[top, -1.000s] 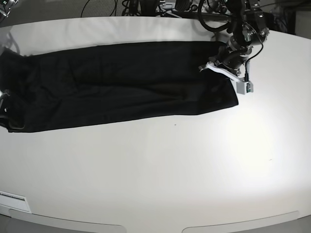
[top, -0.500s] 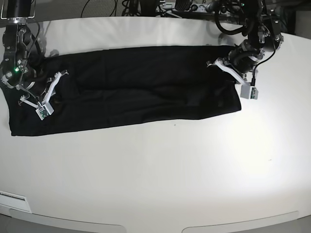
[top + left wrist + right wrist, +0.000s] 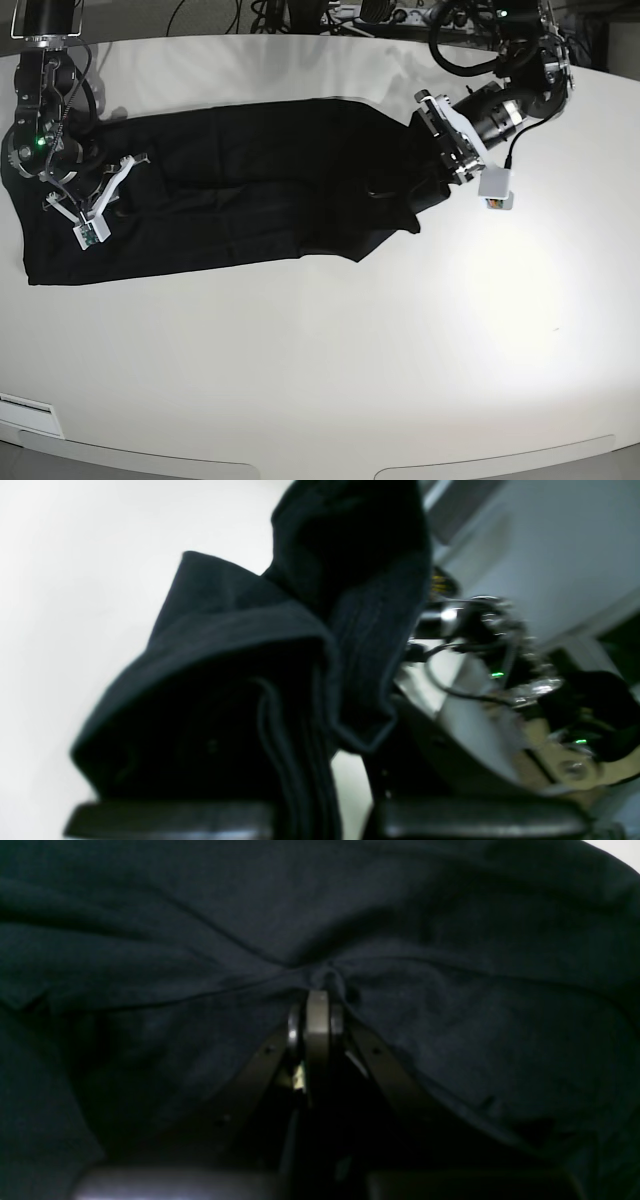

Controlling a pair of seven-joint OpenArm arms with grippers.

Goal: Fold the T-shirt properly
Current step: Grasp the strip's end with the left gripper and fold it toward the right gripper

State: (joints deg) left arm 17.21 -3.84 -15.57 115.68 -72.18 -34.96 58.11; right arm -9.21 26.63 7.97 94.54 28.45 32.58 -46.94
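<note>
The black T-shirt point(image 3: 240, 185) lies as a long strip across the white table point(image 3: 330, 350). My left gripper point(image 3: 432, 128) is shut on the shirt's right end, which is lifted off the table and drawn over toward the left. In the left wrist view a bunch of fabric point(image 3: 240, 690) hangs from the left gripper point(image 3: 320, 817). My right gripper point(image 3: 105, 190) rests on the shirt's left end. The right wrist view shows the right gripper point(image 3: 317, 1007) shut, with a small tuck of cloth point(image 3: 325, 975) pinched at its tips.
Cables and equipment point(image 3: 330, 12) crowd the table's far edge. A white label point(image 3: 25, 410) sits at the front left edge. The other arm's metal links point(image 3: 500, 675) show behind the hanging fabric in the left wrist view.
My left gripper has carried the shirt's right end up and leftward, so that end now folds over. My right gripper came in onto the left end and shut on the fabric.
</note>
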